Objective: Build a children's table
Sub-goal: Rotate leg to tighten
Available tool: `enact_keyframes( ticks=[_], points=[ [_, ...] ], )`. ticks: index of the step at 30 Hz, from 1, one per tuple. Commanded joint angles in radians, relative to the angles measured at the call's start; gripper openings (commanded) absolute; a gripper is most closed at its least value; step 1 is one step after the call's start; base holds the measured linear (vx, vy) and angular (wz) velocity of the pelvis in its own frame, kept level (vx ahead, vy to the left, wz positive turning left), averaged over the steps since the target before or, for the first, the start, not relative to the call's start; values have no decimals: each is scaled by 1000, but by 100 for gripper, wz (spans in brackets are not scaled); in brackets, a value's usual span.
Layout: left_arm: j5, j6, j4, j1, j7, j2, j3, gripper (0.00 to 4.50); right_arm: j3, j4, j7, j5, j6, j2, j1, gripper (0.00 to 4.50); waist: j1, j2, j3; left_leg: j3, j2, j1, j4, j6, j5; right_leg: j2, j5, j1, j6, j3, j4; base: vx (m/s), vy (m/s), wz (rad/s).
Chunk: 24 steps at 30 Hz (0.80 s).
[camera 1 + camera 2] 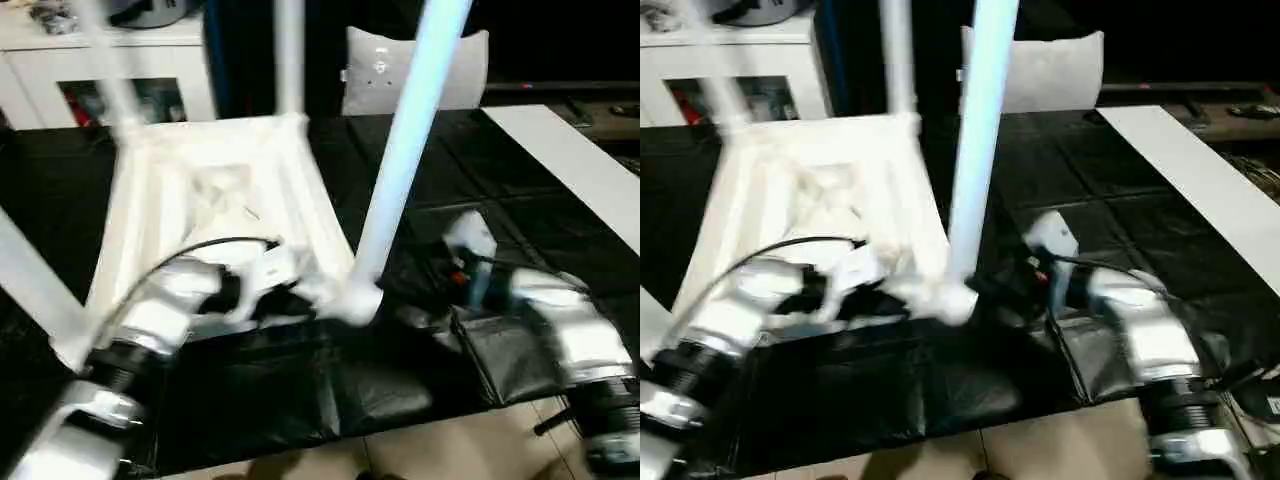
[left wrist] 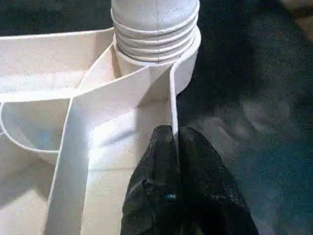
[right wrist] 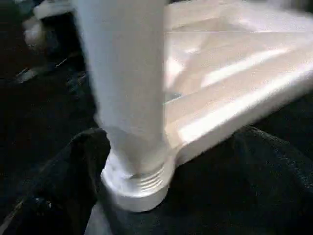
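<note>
Tabletop [image 1: 215, 215] lies upside down on the black cloth [image 1: 440, 160], ribbed underside up, so the corner sockets face up to take the legs; four legs are standing in it: near-right leg [image 1: 405, 150], far-right leg [image 1: 288, 60], far-left leg [image 1: 110, 80], and the near-left leg [image 1: 30, 275] at the frame edge

Left gripper [image 2: 173, 134] has its fingers closed on the tabletop's thin rim wall, pinched between them just beside the near-right socket [image 2: 188, 58]; judged as a brace to stop the top sliding or tipping while that leg is worked

In the left wrist view, the leg's threaded end sits in the socket with several thread ridges showing above the socket lip; likely not fully seated, though that is a judgement

Right gripper [image 1: 440, 290] sits just beside the base of the near-right leg, apart from it; the head views are too blurred to show its fingers, so released or not cannot be told from them; the right wrist view shows the leg base close in front with no finger on it

White cabinet [image 1: 100, 70] stands behind the cloth, not part of the job

Judgement: assembly is near its end; what remains is checking that the near-right leg is home; risk is the tall legs levering the light top over if it is pushed sideways
</note>
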Motion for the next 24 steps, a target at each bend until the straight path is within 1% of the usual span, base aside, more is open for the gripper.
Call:
enact_keyframes(
  ticks=[1,2,4,6,7,8,9,10,11,12,14,15,17,19,24],
  points=[
    [-6,-31,-11,-24,-63,-18,-53,0,19,-19,36,-10,-19,-7,3,446,-4,-2,-72,27,-9,-12,-64,89,-122,-44,-324,80,-119,56,-60,0,0,0],
    [-5,-33,-10,-27,-65,-19,-54,0,25,-17,41,-14,-19,-6,0,446,-2,-7,-73,27,-9,-12,-64,86,-121,-44,-329,80,-119,56,-59,0,0,0],
    [0,-41,-6,-32,-68,-19,-59,0,37,-7,47,-25,-25,-5,-9,446,3,-6,-72,27,-9,-10,-65,80,-119,-46,-344,79,-114,57,-60,0,0,0],
    [0,-49,0,-38,-74,-19,-62,0,45,10,54,-30,-26,1,-22,446,6,-10,-73,28,-11,-11,-64,73,-121,-45,-359,80,-102,56,-62,0,0,0],
    [-1,-51,0,-39,-78,-20,-63,0,47,16,59,-28,-21,4,-27,446,7,-9,-72,28,-11,-12,-64,74,-120,-45,-362,81,-100,56,-62,0,0,0],
    [-2,-50,-2,-39,-79,-21,-63,0,48,22,60,-24,-7,8,-34,446,6,-10,-73,27,-11,-12,-64,73,-120,-45,-364,81,-97,56,-62,0,0,0],
    [-3,-51,-3,-39,-82,-23,-63,0,50,29,64,-20,7,10,-41,429,5,-13,-73,27,-12,-13,-64,73,-119,-45,-375,82,-89,55,-63,0,0,0],
    [-3,-53,-3,-38,-83,-24,-62,0,51,34,70,-12,26,12,-45,429,5,-12,-73,27,-12,-13,-64,72,-117,-45,-380,82,-88,54,-63,0,0,0],
    [-1,-56,-1,-37,-86,-26,-60,0,53,39,76,-4,42,11,-50,429,5,-14,-73,27,-12,-14,-64,72,-114,-44,-378,82,-87,54,-64,0,0,0],
    [1,-58,-1,-36,-87,-27,-58,0,55,41,80,1,52,10,-52,408,6,-13,-73,27,-12,-13,-63,73,-112,-44,-375,81,-88,54,-63,0,0,0],
    [1,-58,-1,-34,-88,-26,-58,0,56,44,87,6,57,8,-53,401,7,-12,-74,27,-10,-13,-63,73,-108,-45,-368,80,-89,55,-62,0,0,0],
    [0,-61,3,-31,-86,-24,-57,0,56,48,106,11,64,6,-53,382,7,-14,-75,27,-10,-14,-63,74,-102,-44,-352,82,-93,55,-59,0,0,0],
    [1,-64,10,-30,-86,-20,-58,0,55,46,127,21,79,3,-53,364,7,-13,-74,27,-9,-15,-62,78,-102,-43,-344,81,-99,54,-58,0,0,0],
    [2,-64,11,-30,-86,-16,-58,0,54,45,141,28,89,4,-52,355,8,-14,-74,28,-11,-15,-62,75,-106,-44,-358,82,-93,54,-60,0,0,0],
    [0,-56,8,-28,-89,-14,-56,0,49,47,149,41,106,13,-54,308,8,-15,-74,28,-12,-15,-62,71,-105,-44,-381,81,-81,53,-63,0,0,0]
  ],
)
